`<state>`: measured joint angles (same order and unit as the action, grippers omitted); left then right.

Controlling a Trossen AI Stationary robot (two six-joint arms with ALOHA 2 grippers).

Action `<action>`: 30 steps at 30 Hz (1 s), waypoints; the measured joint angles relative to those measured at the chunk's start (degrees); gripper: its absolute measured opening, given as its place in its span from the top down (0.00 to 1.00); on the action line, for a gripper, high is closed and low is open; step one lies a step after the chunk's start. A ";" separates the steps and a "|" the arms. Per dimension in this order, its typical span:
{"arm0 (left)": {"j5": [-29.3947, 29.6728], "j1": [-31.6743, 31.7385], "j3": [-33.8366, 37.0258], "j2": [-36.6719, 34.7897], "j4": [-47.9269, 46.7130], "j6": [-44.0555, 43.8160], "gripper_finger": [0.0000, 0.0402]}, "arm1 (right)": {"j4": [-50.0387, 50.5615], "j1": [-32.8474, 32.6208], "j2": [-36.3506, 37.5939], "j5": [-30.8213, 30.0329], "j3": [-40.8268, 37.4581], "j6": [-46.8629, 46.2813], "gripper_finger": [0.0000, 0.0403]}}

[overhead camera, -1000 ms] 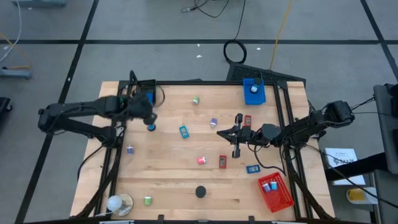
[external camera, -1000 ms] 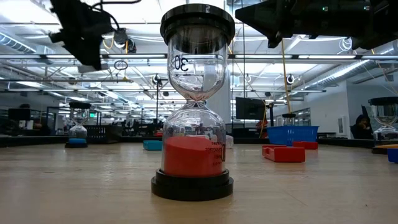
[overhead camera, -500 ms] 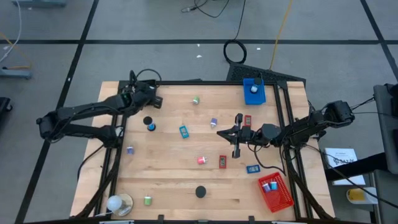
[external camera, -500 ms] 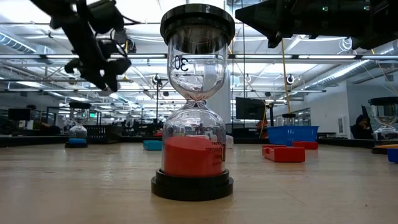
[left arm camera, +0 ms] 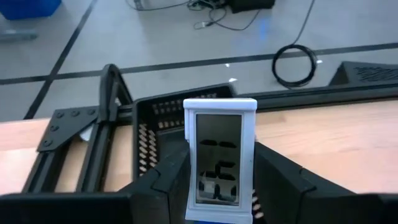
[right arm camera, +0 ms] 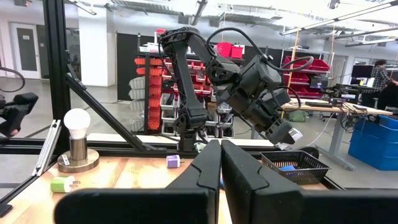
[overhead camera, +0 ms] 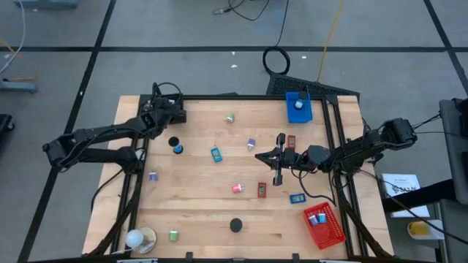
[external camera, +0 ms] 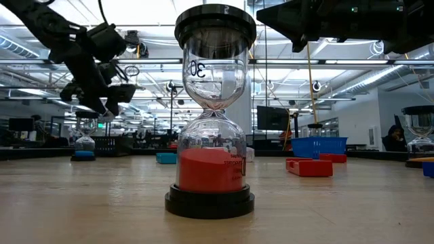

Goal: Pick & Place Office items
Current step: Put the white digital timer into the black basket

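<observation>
Left gripper (left arm camera: 217, 186) has its jaws pinching a small white timer (left arm camera: 219, 158), upright with a grey screen, over the black tray (overhead camera: 173, 115) at the desk's (overhead camera: 205, 212) 10 o'clock. Right gripper (overhead camera: 266, 155) hangs near desk centre, jaws pressed together. Other bits are scattered across the desk, with a sand timer (external camera: 211, 112) at 6 o'clock.

Bare desk (overhead camera: 197, 208) stretch lay open near the front, hourglass (overhead camera: 235, 226) and scattered items (overhead camera: 216, 154) stood mid-desk, black tray (overhead camera: 173, 111) filled the left back corner.
</observation>
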<state>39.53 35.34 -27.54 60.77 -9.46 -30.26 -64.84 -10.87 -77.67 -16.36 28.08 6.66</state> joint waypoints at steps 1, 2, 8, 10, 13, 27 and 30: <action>0.01 0.43 0.23 0.00 0.28 -0.02 0.62 | 0.00 0.00 0.00 0.00 0.00 0.00 0.98; 0.04 0.88 0.40 0.00 0.79 -0.01 0.62 | 0.00 0.00 0.00 0.00 0.00 0.00 0.98; 1.05 2.72 1.88 0.00 1.56 -0.33 0.62 | 0.00 0.01 0.00 0.00 0.00 0.01 0.98; 1.02 2.75 3.21 0.00 3.30 -0.43 0.62 | 0.00 0.00 0.00 0.00 0.00 0.01 0.98; 1.02 2.75 5.22 0.00 7.10 -0.68 0.62 | 0.00 0.01 0.00 0.00 0.00 0.01 0.98; 2.10 4.04 7.93 3.12 12.97 1.11 0.62 | 0.00 0.00 0.00 0.01 0.00 0.01 0.98; 2.07 4.04 7.93 6.48 14.52 1.14 0.62 | 0.00 0.01 0.00 0.00 0.00 0.01 0.98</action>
<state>41.60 39.38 -19.62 67.26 5.05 -29.12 -64.84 -10.87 -77.67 -16.36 28.08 6.68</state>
